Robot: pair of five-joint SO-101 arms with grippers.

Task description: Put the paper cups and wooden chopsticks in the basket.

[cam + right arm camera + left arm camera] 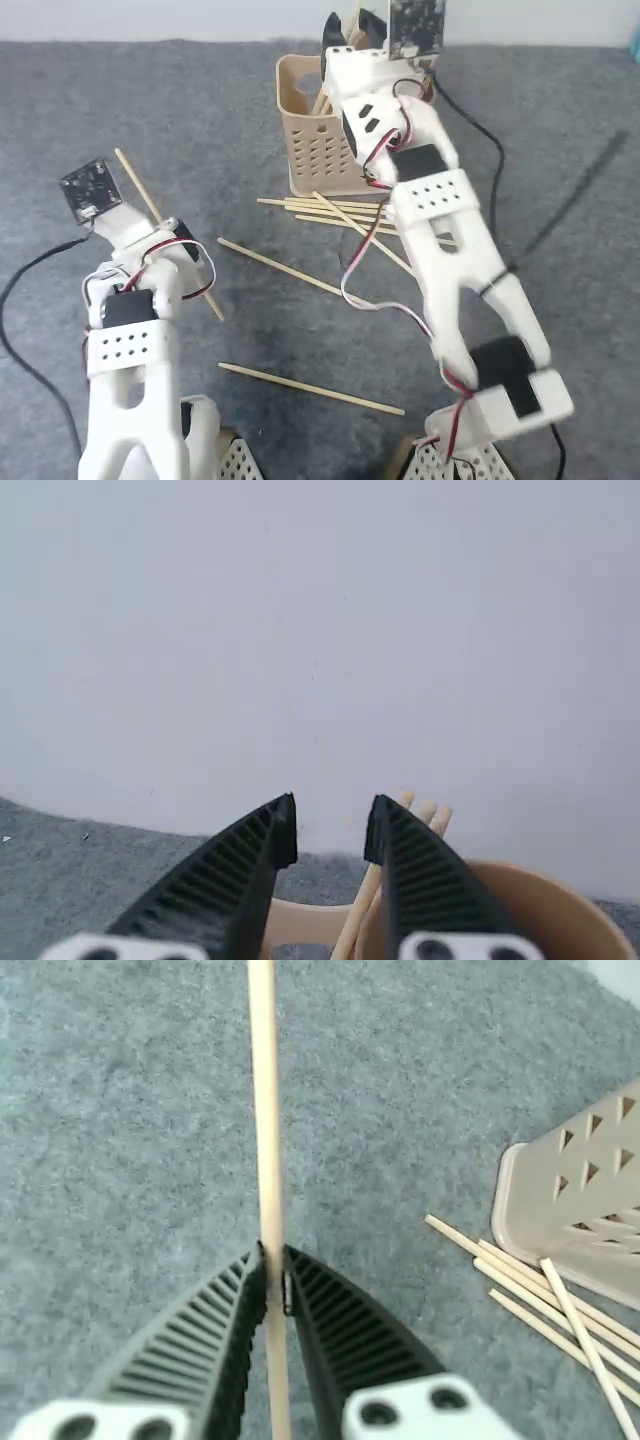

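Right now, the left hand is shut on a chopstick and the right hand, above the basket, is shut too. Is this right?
Not quite: the right hand, above the basket, is open, as the right wrist view shows. The left hand is shut on a chopstick.

- Mat [560, 150]: mid grey, faintly mottled, felt-like texture.
- Basket [300, 130]: beige all over; the side walls carry regular rows of small holes, which look triangular in the left wrist view.
- Held chopstick [262, 1110]: pale, plain wood tone.
- Loose chopsticks [310, 388]: same pale wood tone, unmarked.
- Left gripper [272, 1280] and right gripper [330, 830]: black fingers with ribbed inner faces, on white mounts.
- Left arm [130, 350] and right arm [440, 230]: white shells, black motor blocks.
- Wires [365, 275]: red, white and black.
- Wall [320, 630]: plain off-white.
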